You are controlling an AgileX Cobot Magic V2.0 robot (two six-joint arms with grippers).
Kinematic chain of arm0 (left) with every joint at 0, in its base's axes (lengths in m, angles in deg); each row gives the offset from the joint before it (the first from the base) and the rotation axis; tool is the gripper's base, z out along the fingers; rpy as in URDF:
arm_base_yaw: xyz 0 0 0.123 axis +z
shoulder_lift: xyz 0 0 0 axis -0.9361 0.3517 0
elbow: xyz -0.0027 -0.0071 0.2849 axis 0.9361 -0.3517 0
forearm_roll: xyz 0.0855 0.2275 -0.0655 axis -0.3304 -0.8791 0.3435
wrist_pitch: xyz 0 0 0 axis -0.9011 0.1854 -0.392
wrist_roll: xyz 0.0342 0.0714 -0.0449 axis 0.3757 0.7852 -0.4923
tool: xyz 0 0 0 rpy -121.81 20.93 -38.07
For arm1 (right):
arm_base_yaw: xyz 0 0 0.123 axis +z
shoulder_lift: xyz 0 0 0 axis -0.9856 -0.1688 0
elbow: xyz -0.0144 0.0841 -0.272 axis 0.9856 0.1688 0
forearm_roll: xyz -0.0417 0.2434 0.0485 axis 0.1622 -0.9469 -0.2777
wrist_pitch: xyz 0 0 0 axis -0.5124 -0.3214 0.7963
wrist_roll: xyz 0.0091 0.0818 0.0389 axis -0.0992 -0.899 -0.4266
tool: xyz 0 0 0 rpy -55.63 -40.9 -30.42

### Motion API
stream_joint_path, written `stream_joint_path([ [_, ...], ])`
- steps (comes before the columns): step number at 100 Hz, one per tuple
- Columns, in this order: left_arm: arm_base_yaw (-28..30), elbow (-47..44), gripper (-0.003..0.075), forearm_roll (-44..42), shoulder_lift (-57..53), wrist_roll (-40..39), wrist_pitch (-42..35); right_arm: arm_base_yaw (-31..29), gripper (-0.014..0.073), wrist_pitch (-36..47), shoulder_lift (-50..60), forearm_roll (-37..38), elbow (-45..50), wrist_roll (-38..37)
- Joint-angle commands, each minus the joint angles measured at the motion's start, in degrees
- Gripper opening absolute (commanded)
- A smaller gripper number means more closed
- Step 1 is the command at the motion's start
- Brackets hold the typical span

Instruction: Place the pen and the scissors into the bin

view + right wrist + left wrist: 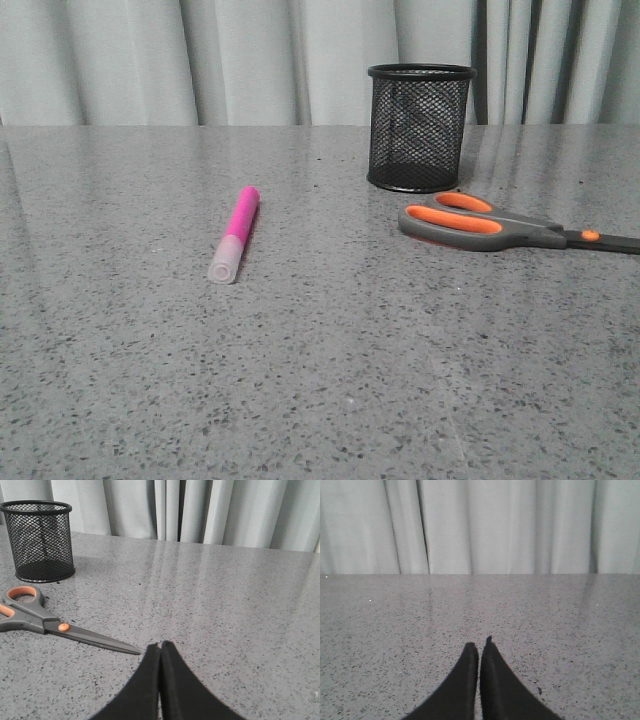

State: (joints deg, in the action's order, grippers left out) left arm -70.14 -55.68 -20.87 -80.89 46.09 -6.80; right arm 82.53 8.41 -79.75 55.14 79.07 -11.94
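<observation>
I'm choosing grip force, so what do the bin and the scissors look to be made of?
The bin: probably black-coated metal wire mesh with a solid rim; you can see through its matte wall. The scissors: handles look like hard grey plastic with an orange lining, possibly softer; blades look like dark metal, tapering thin with a dull sheen in the right wrist view.

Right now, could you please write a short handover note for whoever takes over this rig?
Left tool: shut, empty, above bare table, none of the job's things in its view.
Right tool: shut, empty, just short of the scissors' blade tip.
Pen: lying flat on the table, left of the bin, cap toward the robot.
Scissors: lying flat, closed, just in front and right of the bin, handles nearest it.
Bin: upright at the back; nothing from the job seen inside.
Done: nothing. Left: pen and scissors both go into the bin.
</observation>
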Motion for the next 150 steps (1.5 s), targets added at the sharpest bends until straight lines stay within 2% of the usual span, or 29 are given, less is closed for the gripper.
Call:
stream_joint_path([
  [1,0.0,-2.6,-0.0019,0.5,-1.8,-0.4,-4.3,-0.2,-0.0076,4.7,1.1,0.9,0.9,0.3],
  [56,0.0,-2.6,-0.0019,2.2,-1.8,-0.4,-4.3,-0.2,-0.0076,6.0,1.1,0.9,0.9,0.3],
  [85,0.0,-2.6,-0.0019,16.7,-1.8,-0.4,-4.2,-0.2,-0.0076,9.1,1.1,-10.9,0.9,0.2],
  [114,0.0,-2.4,-0.0019,35.6,-1.8,-0.4,-4.3,-0.2,-0.0076,10.4,1.1,-30.7,0.8,0.2],
  [127,0.0,-1.3,-0.0019,39.1,-1.8,-0.4,-3.6,-0.2,-0.0056,8.3,1.1,-31.1,-0.7,0.2],
  [142,0.0,3.0,-0.0020,39.0,-0.4,0.1,0.7,-0.2,-0.0056,3.1,-1.1,-29.4,-5.7,1.0],
  [150,0.0,6.6,-0.0020,36.2,2.3,0.3,3.4,-0.2,-0.0056,1.0,-5.2,-28.6,-9.2,1.2],
])
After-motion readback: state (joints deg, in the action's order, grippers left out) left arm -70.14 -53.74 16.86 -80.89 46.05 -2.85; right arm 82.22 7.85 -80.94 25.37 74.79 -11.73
